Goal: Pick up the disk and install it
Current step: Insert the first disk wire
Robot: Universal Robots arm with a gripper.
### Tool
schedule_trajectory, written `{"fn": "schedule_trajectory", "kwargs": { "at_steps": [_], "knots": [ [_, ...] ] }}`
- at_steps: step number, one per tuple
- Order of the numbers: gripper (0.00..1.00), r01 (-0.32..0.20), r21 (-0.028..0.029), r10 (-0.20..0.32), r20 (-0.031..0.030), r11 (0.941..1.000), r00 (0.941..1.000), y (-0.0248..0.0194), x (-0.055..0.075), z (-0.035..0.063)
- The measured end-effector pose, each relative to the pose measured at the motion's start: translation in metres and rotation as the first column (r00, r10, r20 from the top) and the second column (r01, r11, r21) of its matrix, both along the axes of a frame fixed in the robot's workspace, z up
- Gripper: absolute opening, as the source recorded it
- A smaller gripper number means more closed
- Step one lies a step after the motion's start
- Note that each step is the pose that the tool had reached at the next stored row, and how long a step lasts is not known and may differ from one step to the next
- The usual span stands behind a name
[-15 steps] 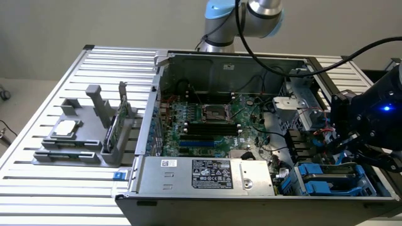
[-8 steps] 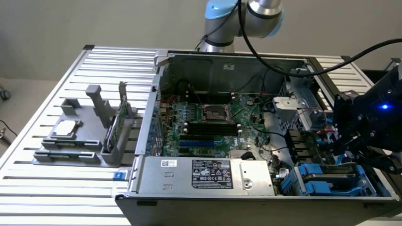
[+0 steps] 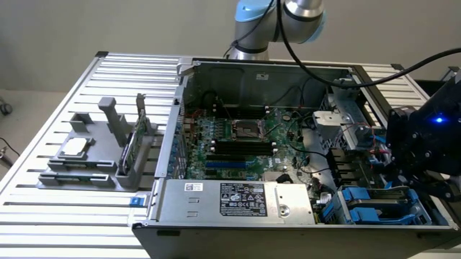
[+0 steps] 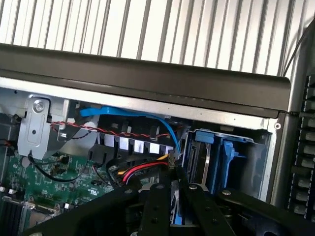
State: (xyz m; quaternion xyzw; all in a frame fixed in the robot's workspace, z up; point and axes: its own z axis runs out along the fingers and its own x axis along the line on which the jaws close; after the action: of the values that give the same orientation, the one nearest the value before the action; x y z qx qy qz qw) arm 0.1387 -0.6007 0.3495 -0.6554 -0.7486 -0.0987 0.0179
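My gripper [image 3: 407,181] hangs over the drive bay [image 3: 378,208] at the near corner of the open computer case, on the exterior view's right. In the wrist view its two black fingers [image 4: 157,201] stand close together, shut at the connector end of the power and data cables, with no disk between them. Just beyond the fingertips sits the bay [image 4: 221,157] with its blue plastic frames. Red, yellow and black power wires [image 4: 142,172] and a blue data cable [image 4: 147,115] run beside the bay.
The motherboard [image 3: 241,143] fills the case floor, and the power supply [image 3: 241,200] lies along the near wall. A grey parts holder [image 3: 94,156] on the slatted table at the exterior view's left carries a small silver chip [image 3: 75,147] and an upright green card [image 3: 137,141].
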Motion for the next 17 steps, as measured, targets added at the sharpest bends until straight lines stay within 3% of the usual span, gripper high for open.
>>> {"fn": "schedule_trajectory", "kwargs": {
  "at_steps": [4,6,10,12,15,17],
  "knots": [
    [0.17,0.048,-0.0094,-0.048,0.0007,0.9988,0.9989,0.0,0.0,-0.0001],
    [0.17,0.066,-0.0167,-0.066,0.0022,0.9977,0.9978,0.0,0.0,-0.0002],
    [0.17,0.086,-0.0328,-0.085,0.0096,0.9958,0.9963,-0.0003,-0.001,-0.001],
    [0.17,0.089,-0.0374,-0.088,0.0145,0.9954,0.996,-0.0006,-0.004,-0.0018],
    [0.17,0.089,-0.0364,-0.088,0.0317,0.9953,0.9956,-0.0006,-0.013,-0.0032],
    [0.17,0.09,-0.035,-0.088,0.0524,0.9953,0.9947,-0.0007,-0.016,-0.0038]
  ]
}}
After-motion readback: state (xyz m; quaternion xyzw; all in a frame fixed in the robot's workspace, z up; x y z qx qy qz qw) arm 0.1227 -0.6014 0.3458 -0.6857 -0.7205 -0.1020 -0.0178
